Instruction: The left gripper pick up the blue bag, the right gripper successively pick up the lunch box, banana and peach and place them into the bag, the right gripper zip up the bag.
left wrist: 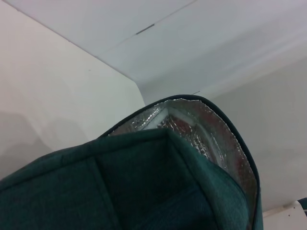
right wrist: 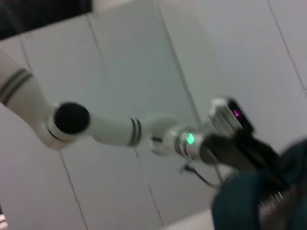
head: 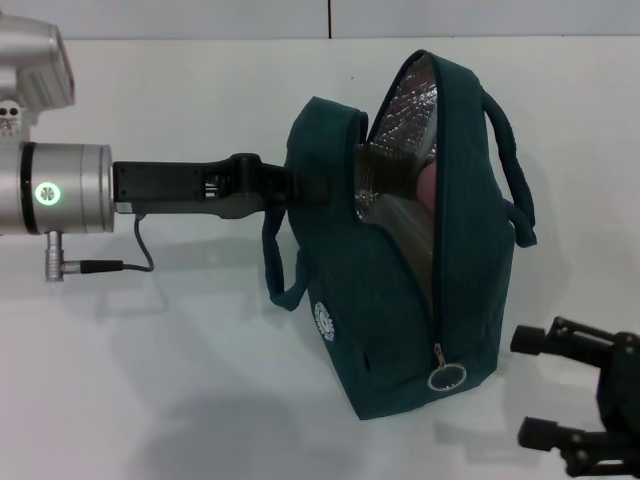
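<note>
I see left claw (head: 305, 187) clamped on blue bag (head: 400, 300) rim | head only: peach (head: 427, 185) inside, right claw (head: 560, 400) spread nearby.

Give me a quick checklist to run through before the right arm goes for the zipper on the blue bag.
1. Left tool gripping the blue bag at its rim: ok.
2. Bag upright on the table: ok.
3. Zipper ring pull exposed at the bag's lower front corner: ok.
4. Right tool open and close beside the pull, not touching it: ok.
5. Peach inside: ok, pink shows in the opening.
6. Lunch box and banana inside: cannot tell, hidden.
</note>
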Robot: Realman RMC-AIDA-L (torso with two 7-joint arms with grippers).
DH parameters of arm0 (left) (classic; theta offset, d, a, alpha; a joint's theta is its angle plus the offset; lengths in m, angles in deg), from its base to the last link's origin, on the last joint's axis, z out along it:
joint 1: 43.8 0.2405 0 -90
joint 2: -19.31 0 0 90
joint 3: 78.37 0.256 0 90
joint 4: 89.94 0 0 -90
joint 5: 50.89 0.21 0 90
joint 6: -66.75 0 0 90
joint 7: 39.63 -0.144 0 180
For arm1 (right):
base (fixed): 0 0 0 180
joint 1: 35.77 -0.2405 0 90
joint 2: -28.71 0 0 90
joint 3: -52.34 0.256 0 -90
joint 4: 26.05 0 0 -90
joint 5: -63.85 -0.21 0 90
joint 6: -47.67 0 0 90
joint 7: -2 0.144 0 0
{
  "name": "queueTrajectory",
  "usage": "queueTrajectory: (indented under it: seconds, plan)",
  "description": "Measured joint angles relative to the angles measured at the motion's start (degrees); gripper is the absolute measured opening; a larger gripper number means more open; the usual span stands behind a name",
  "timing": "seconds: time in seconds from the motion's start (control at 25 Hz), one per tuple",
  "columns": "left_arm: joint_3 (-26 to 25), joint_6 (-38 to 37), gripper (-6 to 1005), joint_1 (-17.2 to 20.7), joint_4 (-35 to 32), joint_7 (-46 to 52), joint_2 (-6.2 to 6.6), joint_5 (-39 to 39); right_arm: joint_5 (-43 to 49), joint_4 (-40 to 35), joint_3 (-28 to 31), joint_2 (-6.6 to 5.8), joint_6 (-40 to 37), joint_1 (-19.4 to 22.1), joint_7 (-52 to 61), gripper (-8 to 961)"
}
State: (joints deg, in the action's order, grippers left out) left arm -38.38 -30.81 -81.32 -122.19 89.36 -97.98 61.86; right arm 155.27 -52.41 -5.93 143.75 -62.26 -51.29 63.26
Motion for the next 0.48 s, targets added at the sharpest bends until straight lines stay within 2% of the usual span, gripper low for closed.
queueTrajectory:
  seconds: [0.48]
  plan:
    - [0.0,0.0,138,0.0,0.0,-0.1,-0.15,0.0,3.1,4.6,-0.4,0.07,9.7,-0.9,0.6,870]
